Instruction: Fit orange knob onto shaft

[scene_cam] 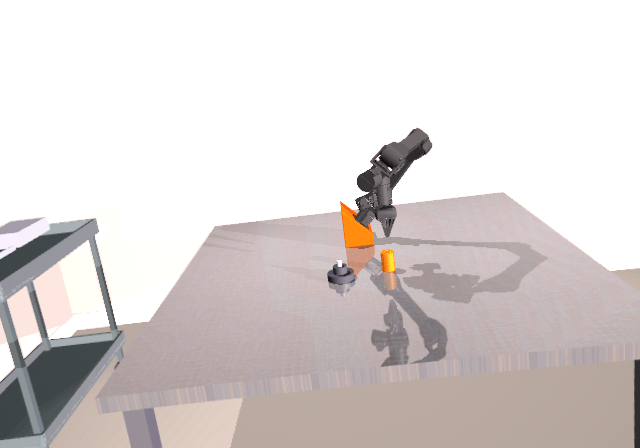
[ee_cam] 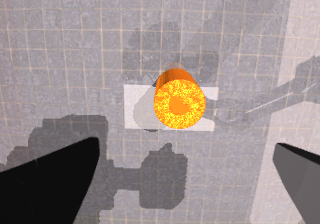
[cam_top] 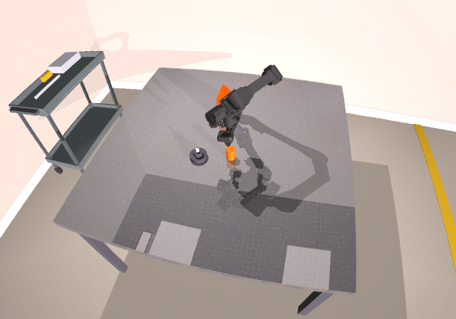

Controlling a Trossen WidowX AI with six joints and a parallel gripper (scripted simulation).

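Note:
The orange knob (cam_top: 230,154) (scene_cam: 387,260) (ee_cam: 180,104) stands upright on the table. In the wrist view its speckled end face is toward the camera, with a smooth orange patch in the middle; I cannot tell whether that is the hole. My gripper (cam_top: 229,144) (scene_cam: 387,235) (ee_cam: 187,149) is open and empty, pointing down above the knob and slightly behind it. The dark round pedestal (cam_top: 199,161) (scene_cam: 341,279) stands left of the knob in the top and exterior views. Its silver shaft (cam_top: 197,149) (scene_cam: 339,263) points up and is bare. The shaft's flat side is too small to make out.
An orange wedge-shaped block (cam_top: 223,91) (scene_cam: 356,234) stands behind the pedestal and knob, partly hidden by the arm. Pale flat patches (cam_top: 176,242) (cam_top: 307,265) lie at the table's front edge. A grey cart (cam_top: 84,132) (scene_cam: 62,360) stands left of the table.

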